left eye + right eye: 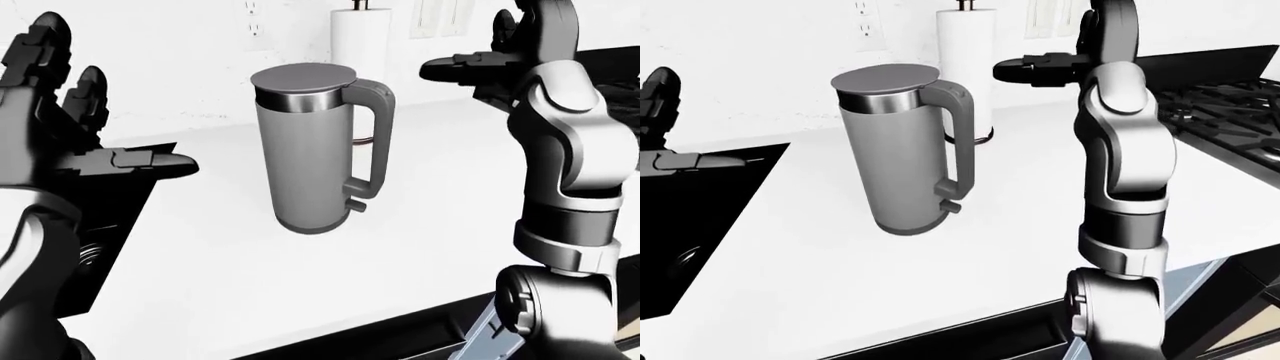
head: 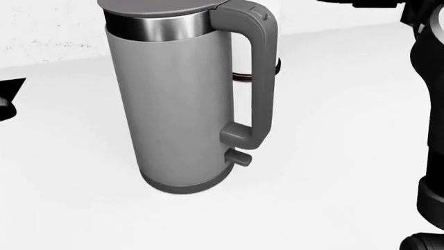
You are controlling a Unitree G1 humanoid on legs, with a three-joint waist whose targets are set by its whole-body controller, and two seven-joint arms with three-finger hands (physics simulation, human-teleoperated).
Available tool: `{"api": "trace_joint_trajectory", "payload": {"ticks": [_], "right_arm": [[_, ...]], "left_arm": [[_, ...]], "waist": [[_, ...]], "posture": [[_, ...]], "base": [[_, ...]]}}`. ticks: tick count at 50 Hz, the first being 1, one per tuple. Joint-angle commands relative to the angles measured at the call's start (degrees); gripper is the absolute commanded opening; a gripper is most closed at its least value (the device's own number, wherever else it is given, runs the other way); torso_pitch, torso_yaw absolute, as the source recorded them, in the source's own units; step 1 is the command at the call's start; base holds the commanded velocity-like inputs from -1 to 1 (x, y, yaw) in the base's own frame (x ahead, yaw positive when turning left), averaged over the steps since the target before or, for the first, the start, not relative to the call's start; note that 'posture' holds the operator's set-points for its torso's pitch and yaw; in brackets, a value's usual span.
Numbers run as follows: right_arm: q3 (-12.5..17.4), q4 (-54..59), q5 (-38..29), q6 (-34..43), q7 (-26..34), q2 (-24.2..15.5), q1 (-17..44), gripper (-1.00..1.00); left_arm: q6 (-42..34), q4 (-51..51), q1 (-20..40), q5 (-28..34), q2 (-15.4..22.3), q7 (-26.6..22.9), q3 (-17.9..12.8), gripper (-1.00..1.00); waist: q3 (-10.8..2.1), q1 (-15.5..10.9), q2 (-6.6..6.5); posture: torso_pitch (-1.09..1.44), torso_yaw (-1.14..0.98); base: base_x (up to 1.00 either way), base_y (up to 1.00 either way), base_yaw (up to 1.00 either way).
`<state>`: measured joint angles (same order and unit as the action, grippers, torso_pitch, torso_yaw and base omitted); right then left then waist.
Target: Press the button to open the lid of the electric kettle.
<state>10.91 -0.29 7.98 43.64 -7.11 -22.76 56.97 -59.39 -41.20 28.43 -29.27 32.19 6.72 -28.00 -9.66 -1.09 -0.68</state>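
A grey electric kettle [image 1: 305, 150] stands upright on the white counter [image 1: 300, 285], its lid [image 1: 303, 77] shut and its handle [image 1: 375, 135] turned to the right. A small button [image 2: 258, 11] shows at the top of the handle in the head view. My left hand [image 1: 70, 120] is raised left of the kettle, fingers spread open, apart from it. My right hand [image 1: 490, 60] is raised right of the kettle at lid height, fingers open, a gap away from the handle. Both hands are empty.
A paper towel roll [image 1: 965, 67] stands behind the kettle by the wall. A black sink [image 1: 690, 225] lies at the left. A black stove [image 1: 1225, 105] lies at the right. A wall outlet [image 1: 865, 22] is above the counter.
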Motion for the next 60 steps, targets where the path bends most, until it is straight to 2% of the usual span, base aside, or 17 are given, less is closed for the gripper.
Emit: {"api": "trace_joint_trajectory", "payload": {"ticks": [1,40,60], "right_arm": [[0.33,-1.53,-0.15,-1.40,-0.03,-0.56,2.05,1.00],[-0.97,-0.93,-0.40,0.29,-0.73,1.82,5.49,1.00],[-2.53,-0.76,-0.74,0.97,-1.06,4.50,7.57,1.00]], "left_arm": [[1.65,-0.71,1.43,0.37,0.89,0.07,-0.68,1.00],[1.14,-0.92,1.76,-0.90,1.24,0.87,-1.04,1.00],[1.63,-1.04,1.09,-0.71,0.96,0.81,-0.99,1.00]], "waist": [[-0.86,-0.01,-0.07],[-0.61,0.13,-0.31],[-0.54,0.11,-0.46]], "posture": [[-0.27,0.00],[-0.27,0.00],[-0.27,0.00]], "base": [[0.00,0.00,0.00],[0.00,0.00,0.00],[0.00,0.00,0.00]]}}
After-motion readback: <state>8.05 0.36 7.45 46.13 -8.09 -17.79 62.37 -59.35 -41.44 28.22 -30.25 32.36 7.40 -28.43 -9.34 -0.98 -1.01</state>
